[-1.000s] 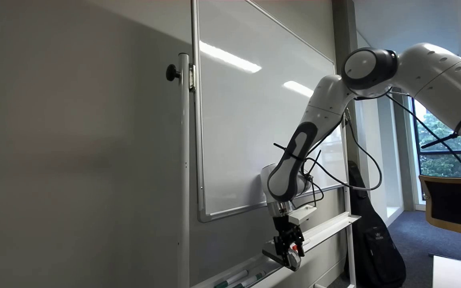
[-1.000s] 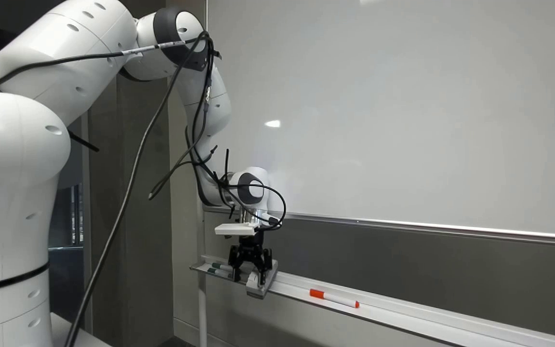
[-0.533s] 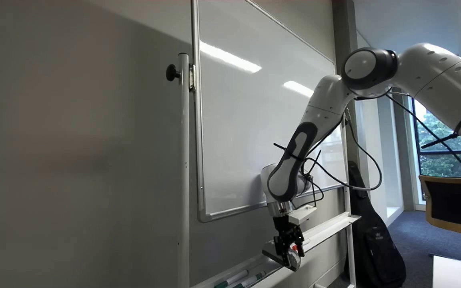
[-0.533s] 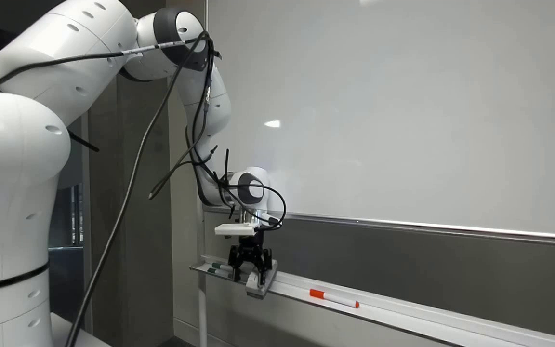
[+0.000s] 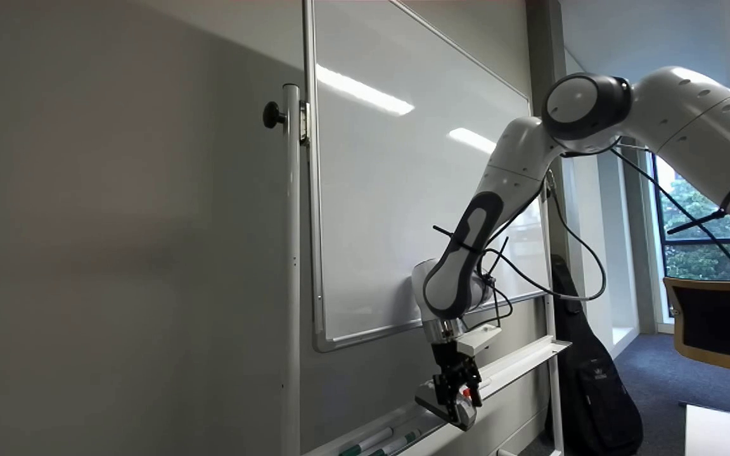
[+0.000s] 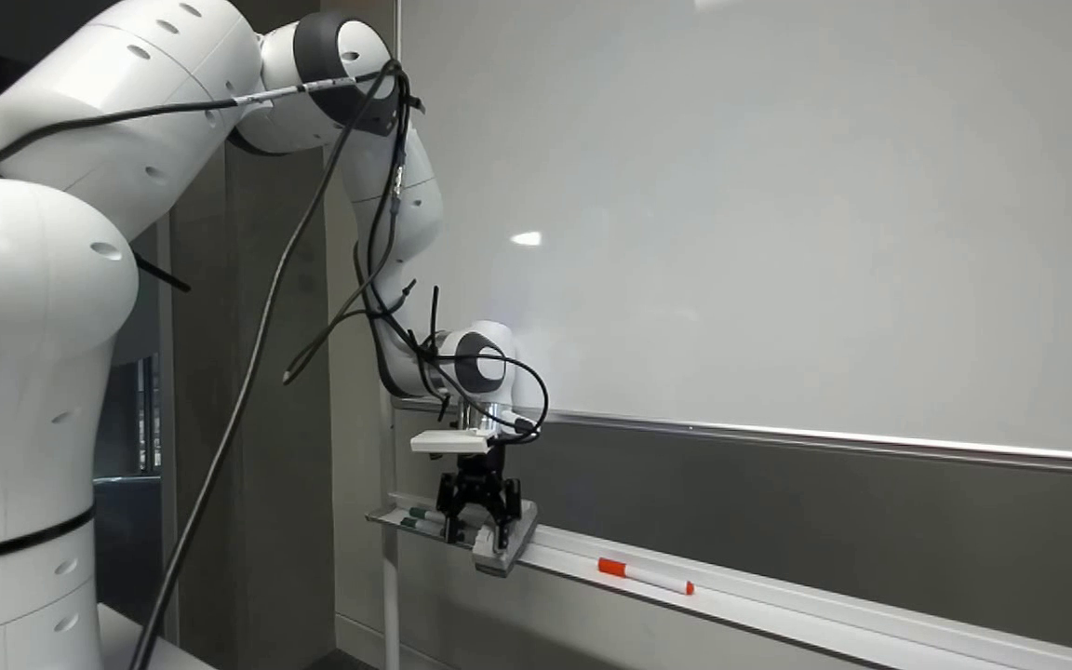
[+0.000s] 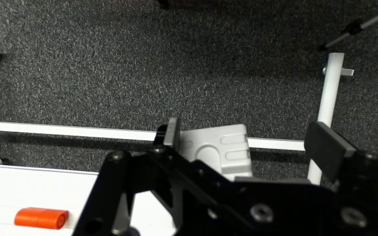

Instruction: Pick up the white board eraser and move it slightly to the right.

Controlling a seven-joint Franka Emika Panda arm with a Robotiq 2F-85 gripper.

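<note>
The white board eraser (image 6: 494, 560) lies slantwise on the tray under the whiteboard, its near end jutting past the tray's front edge. It also shows in an exterior view (image 5: 465, 417), partly behind the fingers. My gripper (image 6: 477, 540) is open and points down at the eraser. In the wrist view, the gripper (image 7: 248, 141) has one finger overlapping the left side of the eraser (image 7: 235, 141); whether they touch I cannot tell. The other finger stands well apart from it on the right. The eraser's lower part is hidden by the gripper there.
The narrow tray (image 6: 778, 616) runs beneath the whiteboard (image 6: 778, 233). A red-capped pen (image 6: 645, 576) lies on it to one side of the eraser; its cap shows in the wrist view (image 7: 41, 218). Green-capped pens (image 5: 374, 438) lie on the other side. Cables (image 6: 541, 372) loop by the wrist.
The arm and open gripper have shifted very slightly left in an exterior view. The eraser is nearly unchanged; whether its near end moved a little I cannot tell.
</note>
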